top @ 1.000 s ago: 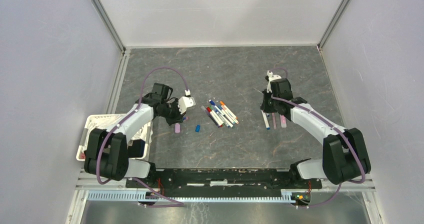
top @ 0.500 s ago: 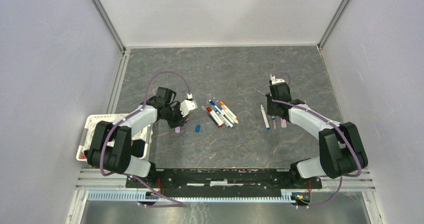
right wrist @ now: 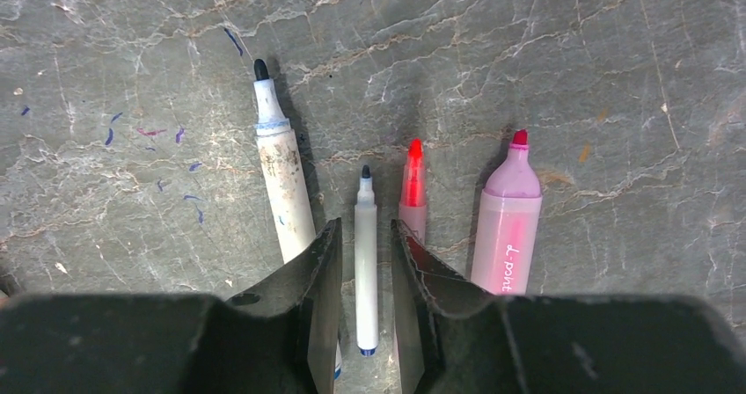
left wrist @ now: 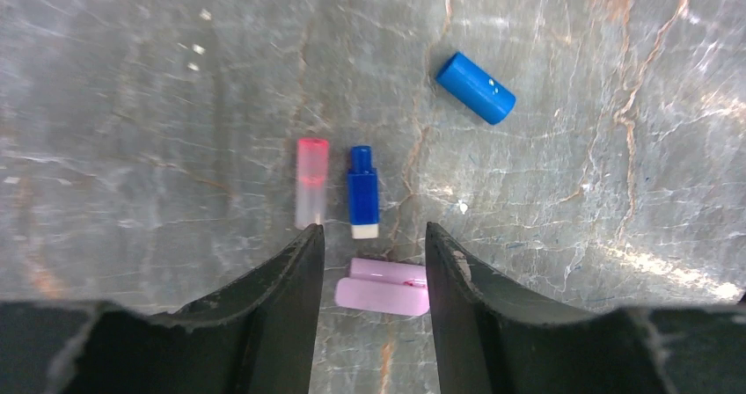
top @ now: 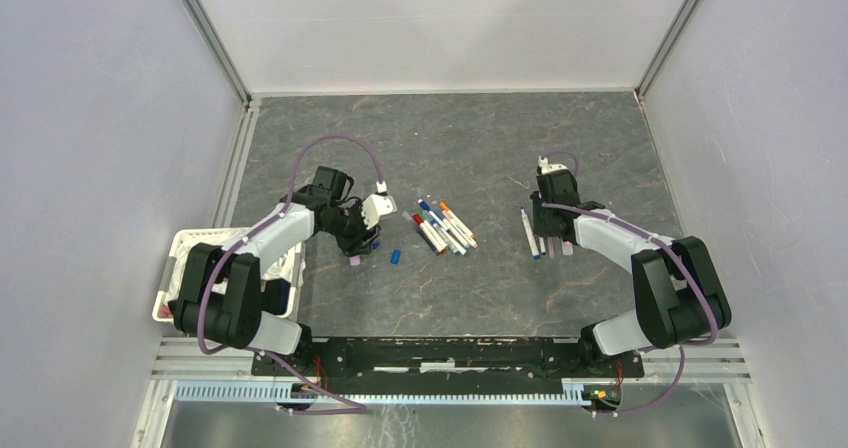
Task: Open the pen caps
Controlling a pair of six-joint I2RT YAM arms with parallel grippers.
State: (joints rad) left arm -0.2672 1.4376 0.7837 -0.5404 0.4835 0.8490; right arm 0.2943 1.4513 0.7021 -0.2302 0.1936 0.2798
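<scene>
Left wrist view: the left jaws stand spread, straddling a stubby lilac plastic cap (left wrist: 383, 290) that lies on the grey marbled tabletop (left wrist: 572, 236), near a small blue cap (left wrist: 362, 192). The right jaws are parted either side of a slim white uncapped pen (right wrist: 366, 262), clear of it.

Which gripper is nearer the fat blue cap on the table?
Left. The left gripper hangs close beside the blue cap; the right gripper is far across the table, over uncapped pens.

A white slotted basket (top: 190, 238) sits at the left edge of the grey marbled tabletop (top: 450, 138) — small blue ink marks (right wrist: 112, 135) fleck the stone.
</scene>
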